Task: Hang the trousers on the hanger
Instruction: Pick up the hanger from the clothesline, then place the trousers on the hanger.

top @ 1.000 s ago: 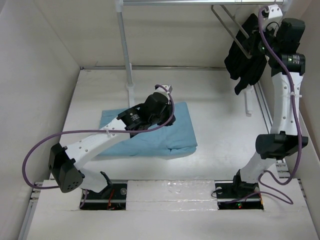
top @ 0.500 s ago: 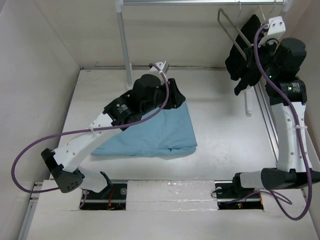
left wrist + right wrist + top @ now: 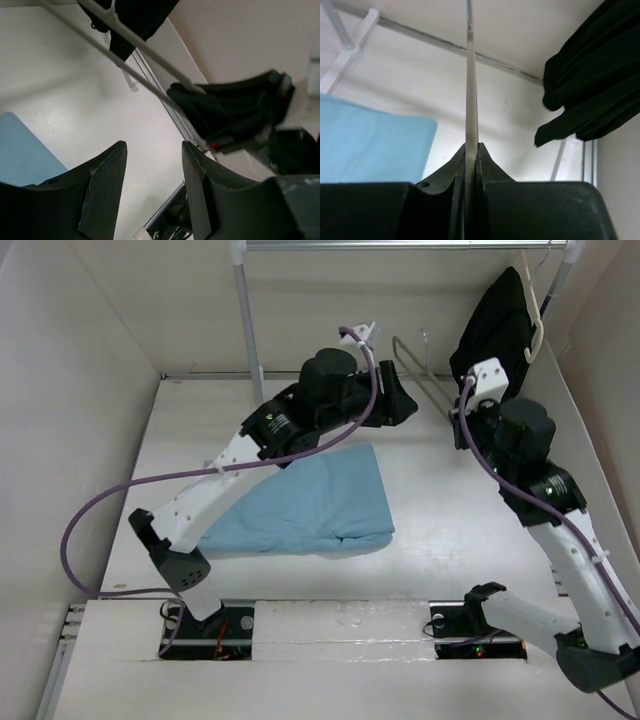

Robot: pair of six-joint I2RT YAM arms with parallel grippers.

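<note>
The light blue trousers [image 3: 310, 505] lie folded flat on the table, under my left arm; they also show in the left wrist view [image 3: 22, 160] and the right wrist view [image 3: 370, 145]. My right gripper [image 3: 456, 412] is shut on the thin grey hanger [image 3: 422, 380] and holds it in the air above the table's back right. In the right wrist view the hanger's bar [image 3: 471, 90] stands edge-on between the shut jaws of that gripper [image 3: 471, 146]. My left gripper [image 3: 408, 402] is open and empty, raised just left of the hanger. In its own view the hanger [image 3: 125, 47] crosses above the gripper [image 3: 152, 147].
A black garment [image 3: 495, 325] hangs on a cream-white hanger [image 3: 537, 325] from the rail [image 3: 400, 244] at the back right. The rack's upright pole [image 3: 247, 330] stands at the back centre. White walls close in the left, back and right.
My left gripper rose off the trousers and swung right toward the hanger. My right arm brought the grey hanger down and left, away from the rail and the black garment.
</note>
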